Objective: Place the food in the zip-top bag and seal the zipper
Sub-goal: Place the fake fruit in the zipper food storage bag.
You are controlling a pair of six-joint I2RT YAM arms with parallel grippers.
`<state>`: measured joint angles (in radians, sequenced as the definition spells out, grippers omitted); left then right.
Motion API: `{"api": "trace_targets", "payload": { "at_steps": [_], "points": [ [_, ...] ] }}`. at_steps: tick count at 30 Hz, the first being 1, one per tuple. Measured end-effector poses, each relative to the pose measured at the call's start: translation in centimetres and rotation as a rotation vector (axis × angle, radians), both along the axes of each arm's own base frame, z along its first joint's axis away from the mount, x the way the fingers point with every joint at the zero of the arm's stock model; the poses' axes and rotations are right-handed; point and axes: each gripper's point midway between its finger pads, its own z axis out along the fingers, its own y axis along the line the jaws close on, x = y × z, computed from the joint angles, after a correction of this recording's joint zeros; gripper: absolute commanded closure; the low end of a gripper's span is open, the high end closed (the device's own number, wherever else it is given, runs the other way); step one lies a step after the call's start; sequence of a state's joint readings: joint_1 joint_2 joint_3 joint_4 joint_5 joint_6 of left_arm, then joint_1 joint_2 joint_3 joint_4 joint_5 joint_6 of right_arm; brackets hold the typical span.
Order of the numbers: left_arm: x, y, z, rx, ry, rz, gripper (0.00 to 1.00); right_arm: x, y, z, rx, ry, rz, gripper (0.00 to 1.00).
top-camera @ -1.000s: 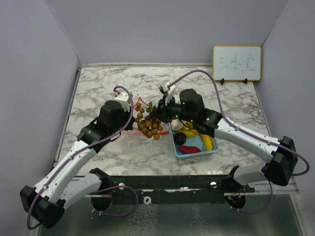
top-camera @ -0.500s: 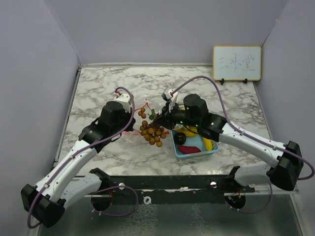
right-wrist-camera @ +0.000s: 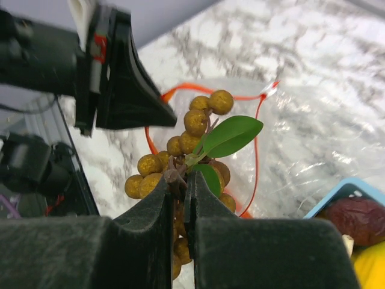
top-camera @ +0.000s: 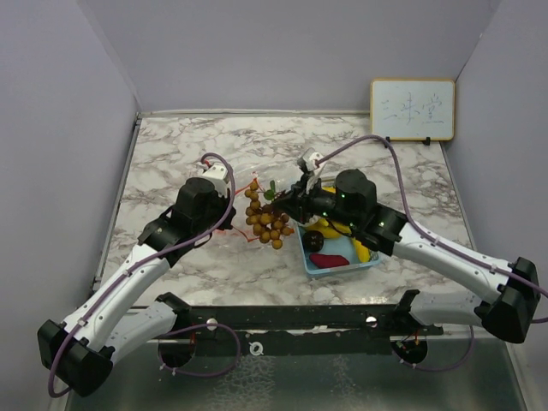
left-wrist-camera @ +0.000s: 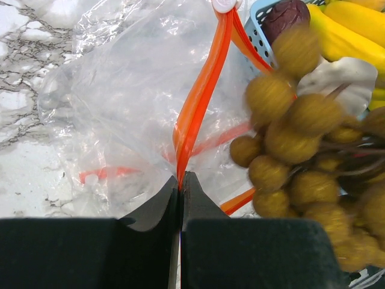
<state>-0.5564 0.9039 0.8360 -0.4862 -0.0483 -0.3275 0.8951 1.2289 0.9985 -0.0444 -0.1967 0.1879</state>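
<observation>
**Berry cluster held at bag mouth; zipper edge pinched**

Left gripper (left-wrist-camera: 181, 182): fingers pressed together on the orange zipper strip (left-wrist-camera: 203, 84) of the clear zip-top bag (left-wrist-camera: 120, 90), which is held up by its edge above the marble table (top-camera: 171, 154).

Right gripper (right-wrist-camera: 178, 183): fingers pinch the stem of the brown berry cluster (right-wrist-camera: 197, 122), with its green leaf (right-wrist-camera: 231, 135) attached. The cluster hangs over the bag's mouth, just left of the light-blue basket (top-camera: 342, 271). Whether its lowest berries touch the bag cannot be told.

In the basket: yellow bananas (left-wrist-camera: 355, 30), a dark purple piece (left-wrist-camera: 287, 15), a magenta tuber (top-camera: 329, 259) and a white piece (left-wrist-camera: 343, 75).
</observation>
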Motion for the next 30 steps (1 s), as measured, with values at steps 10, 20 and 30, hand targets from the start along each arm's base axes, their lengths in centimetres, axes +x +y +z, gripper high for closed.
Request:
{"api": "trace_targets", "payload": {
  "at_steps": [10, 20, 30],
  "points": [
    [-0.1, -0.1, -0.5, -0.006, 0.013, 0.004, 1.00, -0.6, -1.8, 9.9, 0.282, -0.180, -0.052, 0.98],
    [-0.1, -0.1, -0.5, -0.008, 0.013, 0.006, 1.00, -2.4, -1.7, 7.6, 0.200, -0.124, 0.042, 0.98],
    [-0.1, 0.0, -0.3, -0.008, 0.006, 0.004, 1.00, -2.5, -1.0, 2.2, 0.052, 0.000, 0.069, 0.98]
  ]
}}
